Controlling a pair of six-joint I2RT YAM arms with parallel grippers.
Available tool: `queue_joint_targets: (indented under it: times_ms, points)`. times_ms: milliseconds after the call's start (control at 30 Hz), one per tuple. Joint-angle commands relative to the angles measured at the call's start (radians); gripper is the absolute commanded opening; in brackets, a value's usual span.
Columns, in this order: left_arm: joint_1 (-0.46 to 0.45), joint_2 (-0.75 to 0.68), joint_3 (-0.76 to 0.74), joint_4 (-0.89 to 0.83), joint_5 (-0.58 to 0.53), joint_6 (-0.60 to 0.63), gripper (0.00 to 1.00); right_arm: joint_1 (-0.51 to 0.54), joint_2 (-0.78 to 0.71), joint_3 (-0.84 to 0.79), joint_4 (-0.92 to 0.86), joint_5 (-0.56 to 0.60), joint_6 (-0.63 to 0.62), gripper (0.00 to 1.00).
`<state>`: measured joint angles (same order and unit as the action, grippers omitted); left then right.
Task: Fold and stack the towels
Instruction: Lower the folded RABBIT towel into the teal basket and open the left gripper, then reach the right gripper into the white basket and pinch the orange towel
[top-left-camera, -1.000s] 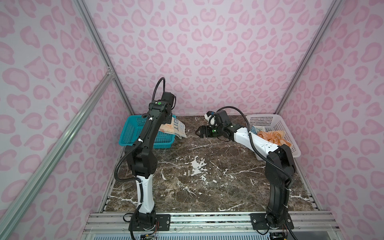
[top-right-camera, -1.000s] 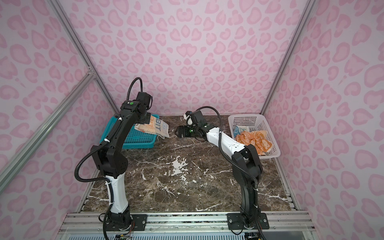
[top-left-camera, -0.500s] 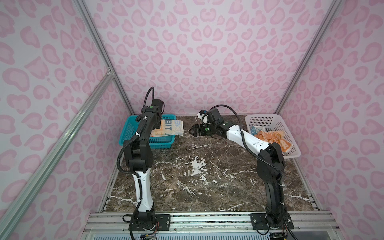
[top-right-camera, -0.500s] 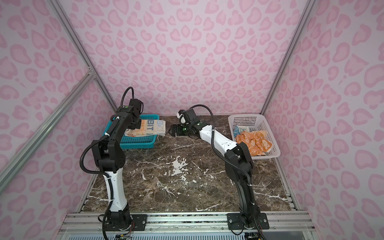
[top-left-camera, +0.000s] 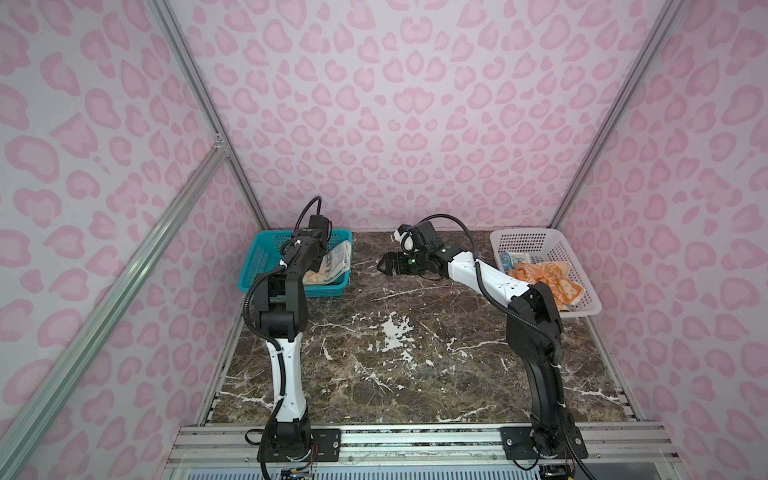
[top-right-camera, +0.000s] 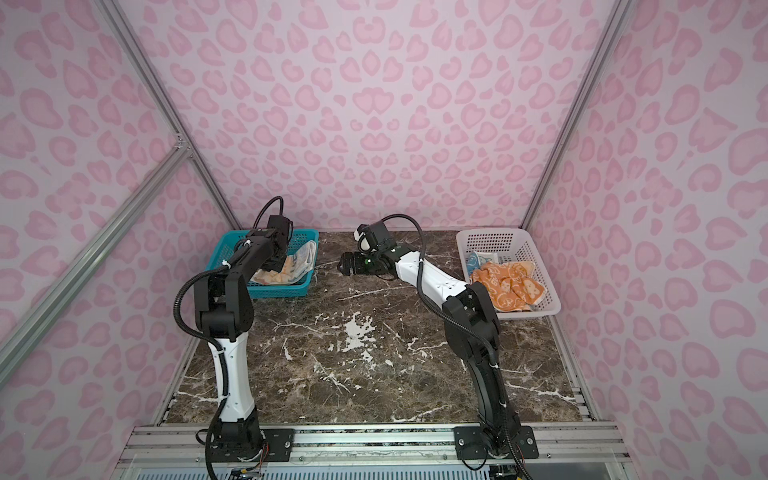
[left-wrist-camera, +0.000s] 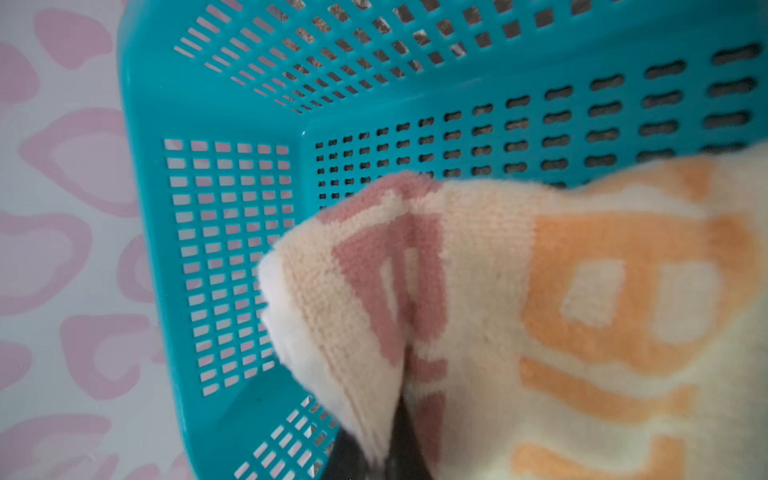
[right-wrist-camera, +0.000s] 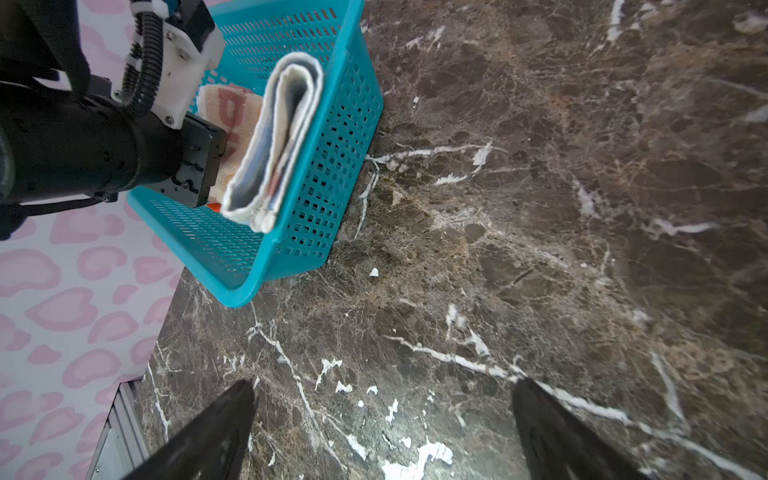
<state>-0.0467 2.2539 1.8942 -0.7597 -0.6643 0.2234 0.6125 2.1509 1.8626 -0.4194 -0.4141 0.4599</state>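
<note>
Left gripper (left-wrist-camera: 376, 453) clamped on folded cream towel (left-wrist-camera: 478, 291) inside teal basket (top-left-camera: 266, 253), right gripper (right-wrist-camera: 384, 388) spread wide, empty, just beside teal basket

From here I see pink walls (top-left-camera: 415, 104) printed with heart-like leopard spots on three sides, framed by silver aluminium struts (top-left-camera: 200, 95) at the back corners. The counter (top-left-camera: 415, 353) is dark brown marble with white veins. A slotted metal rail (top-left-camera: 415, 440) runs along its near edge. The light is even.
</note>
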Motion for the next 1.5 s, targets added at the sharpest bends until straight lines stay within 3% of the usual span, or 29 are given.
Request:
queue_joint_targets:
  times_ms: [0,233,1233,1300,1333,1367,1433,1467]
  points:
    - [0.001,-0.020,-0.038,0.124,-0.064,0.098,0.04,-0.005,0.013,0.010,-0.015,0.011,0.003,0.98]
    - [0.020,-0.001,-0.084,0.218,-0.067,0.159,0.04,-0.006,0.009,-0.004,-0.009,0.011,0.009,0.98]
    - [0.110,0.036,-0.057,0.218,-0.042,0.103,0.04,-0.026,-0.029,-0.072,0.005,-0.005,-0.003,0.98]
    - [0.110,0.036,-0.048,0.213,-0.040,0.092,0.11,-0.029,-0.032,-0.074,0.003,-0.004,-0.007,0.98]
    - [0.110,0.033,-0.044,0.211,-0.047,0.086,0.23,-0.032,-0.035,-0.072,0.000,-0.005,-0.007,0.98]
    - [0.110,0.030,-0.043,0.212,-0.060,0.080,0.41,-0.033,-0.038,-0.072,-0.002,-0.005,-0.009,0.98]
    - [0.110,0.013,-0.032,0.208,-0.085,0.063,1.00,-0.038,-0.050,-0.072,-0.009,-0.005,-0.013,0.98]
    - [0.110,-0.003,-0.026,0.205,-0.083,0.055,0.98,-0.040,-0.057,-0.072,-0.014,-0.004,-0.015,0.98]
